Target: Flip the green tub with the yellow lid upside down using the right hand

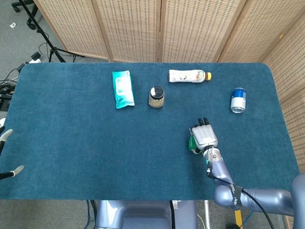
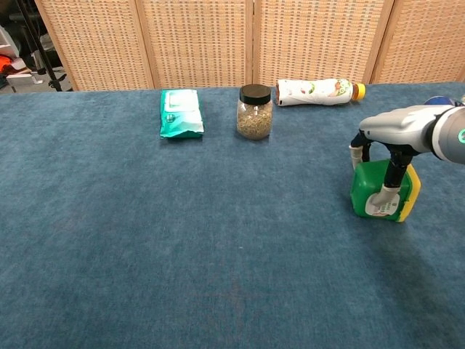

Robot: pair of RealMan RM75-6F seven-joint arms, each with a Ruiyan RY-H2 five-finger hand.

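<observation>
The green tub [image 2: 367, 190] lies on its side on the blue table, its yellow lid [image 2: 410, 193] facing right in the chest view. My right hand [image 2: 396, 127] arches over the tub and grips it, the thumb [image 2: 383, 198] pressed on the labelled front and a finger down its far left side. From the head view the right hand [image 1: 204, 137] covers most of the tub [image 1: 192, 142], leaving only a green edge showing at its left. At the frame's left edge, only fingertips of my left hand [image 1: 4, 137] show, spread apart and holding nothing.
At the back of the table lie a teal wipes pack [image 2: 181, 113], an upright jar with a black lid [image 2: 255, 111] and a white bottle on its side [image 2: 317, 91]. A blue can [image 1: 238, 100] stands to the right, beyond the tub.
</observation>
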